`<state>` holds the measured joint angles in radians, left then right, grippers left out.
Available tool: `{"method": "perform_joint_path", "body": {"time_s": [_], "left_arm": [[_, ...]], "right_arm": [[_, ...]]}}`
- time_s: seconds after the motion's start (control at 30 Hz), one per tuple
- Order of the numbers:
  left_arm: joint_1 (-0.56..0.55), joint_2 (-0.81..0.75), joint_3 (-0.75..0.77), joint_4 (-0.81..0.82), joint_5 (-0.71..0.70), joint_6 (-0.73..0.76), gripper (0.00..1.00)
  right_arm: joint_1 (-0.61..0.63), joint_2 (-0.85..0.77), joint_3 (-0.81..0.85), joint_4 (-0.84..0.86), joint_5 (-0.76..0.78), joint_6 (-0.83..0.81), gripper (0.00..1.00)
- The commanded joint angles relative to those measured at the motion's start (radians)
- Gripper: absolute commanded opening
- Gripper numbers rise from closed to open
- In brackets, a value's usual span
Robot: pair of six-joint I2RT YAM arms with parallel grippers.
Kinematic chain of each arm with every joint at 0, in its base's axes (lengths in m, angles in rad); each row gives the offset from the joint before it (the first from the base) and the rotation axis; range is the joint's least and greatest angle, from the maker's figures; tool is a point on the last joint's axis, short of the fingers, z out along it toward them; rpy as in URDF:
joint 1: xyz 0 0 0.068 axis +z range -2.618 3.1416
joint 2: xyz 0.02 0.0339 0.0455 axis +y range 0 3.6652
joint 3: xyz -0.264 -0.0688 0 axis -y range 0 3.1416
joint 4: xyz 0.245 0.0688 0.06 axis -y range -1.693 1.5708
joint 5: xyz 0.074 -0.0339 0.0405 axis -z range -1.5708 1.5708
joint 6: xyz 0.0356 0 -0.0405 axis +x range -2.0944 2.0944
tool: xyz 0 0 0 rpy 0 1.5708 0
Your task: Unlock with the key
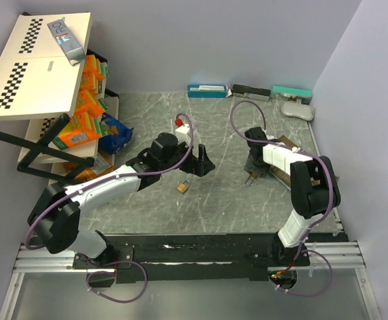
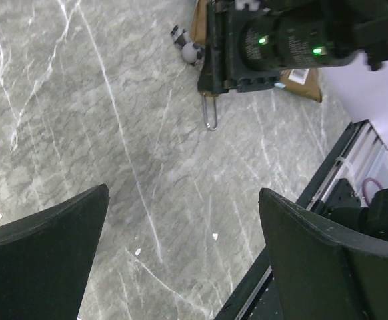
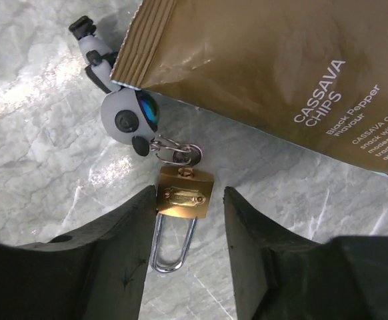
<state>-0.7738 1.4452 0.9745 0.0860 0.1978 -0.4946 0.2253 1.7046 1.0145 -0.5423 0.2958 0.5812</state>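
Observation:
A brass padlock (image 3: 184, 193) lies flat on the marble table (image 3: 41, 173), its steel shackle (image 3: 171, 247) pointing toward the wrist. The key (image 3: 189, 155) is in its keyhole, on a ring with a grey toy-figure keychain (image 3: 124, 117). My right gripper (image 3: 189, 193) straddles the lock body, open: the left fingertip touches the lock's edge and a gap remains on the right. In the top view this right gripper (image 1: 252, 175) points down at right centre. My left gripper (image 1: 197, 162) hovers open over bare table with nothing between its fingers (image 2: 47, 247); its view shows the shackle (image 2: 211, 115).
A brown cassava chips bag (image 3: 281, 80) lies just beyond the lock. A second brass padlock (image 1: 184, 187) rests mid-table below the left gripper. A shelf of snack packs (image 1: 87, 113) stands at the left, and flat boxes (image 1: 207, 90) line the back wall.

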Motion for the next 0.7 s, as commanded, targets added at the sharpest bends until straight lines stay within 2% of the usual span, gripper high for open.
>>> {"method": "perform_joint_path", "body": {"time_s": [0.0,0.13,0.2,0.23,0.27,0.33,0.43,0.53,0.67], "left_arm": [[-0.001,-0.048,0.001,0.017,0.014,-0.016,0.99],[-0.001,-0.058,0.000,0.017,0.015,-0.018,0.99],[-0.001,-0.063,-0.010,0.024,0.005,-0.019,0.99],[0.001,-0.065,-0.017,0.030,0.002,-0.018,0.99],[-0.001,-0.065,-0.023,0.047,0.012,-0.007,0.99],[-0.005,-0.068,-0.045,0.067,0.012,0.001,0.99],[-0.012,-0.057,-0.063,0.087,0.008,0.017,0.99],[-0.013,-0.029,-0.077,0.118,0.011,0.008,0.99],[-0.018,0.044,-0.076,0.172,0.015,0.004,0.99]], "right_arm": [[-0.003,0.041,0.076,-0.074,0.040,0.020,0.50],[-0.003,0.056,0.091,-0.096,0.039,0.029,0.48],[-0.003,0.053,0.087,-0.082,0.014,0.028,0.41],[-0.003,0.047,0.082,-0.073,0.003,0.028,0.37],[-0.001,0.041,0.067,-0.049,-0.012,0.026,0.26],[0.000,0.023,0.049,-0.024,-0.055,0.025,0.13],[0.017,-0.023,0.013,0.015,-0.086,0.025,0.05],[0.026,-0.072,0.001,0.028,-0.103,0.022,0.00],[0.028,-0.123,-0.017,0.053,-0.139,0.022,0.00]]}}
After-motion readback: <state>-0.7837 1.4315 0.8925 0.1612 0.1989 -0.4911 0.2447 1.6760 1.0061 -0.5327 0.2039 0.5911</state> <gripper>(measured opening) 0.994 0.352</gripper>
